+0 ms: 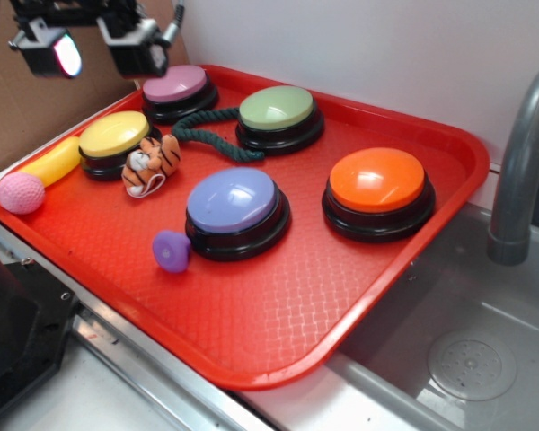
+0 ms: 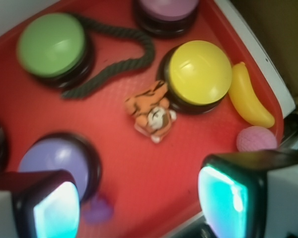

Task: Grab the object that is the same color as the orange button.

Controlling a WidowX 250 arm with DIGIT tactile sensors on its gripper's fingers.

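Black hand (image 1: 92, 40), glowing teal fingertips (image 2: 223, 201)

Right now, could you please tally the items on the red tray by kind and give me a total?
Dome buttons: 5 (pink, green, yellow, purple, orange button)
Plush tiger: 1
Banana: 1
Pink ball: 1
Dark green rope: 1
Small purple piece: 1
Total: 10

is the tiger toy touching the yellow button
Touching. The wrist view shows the tiger toy pressed against the black base of the yellow button, with no red tray visible between them.
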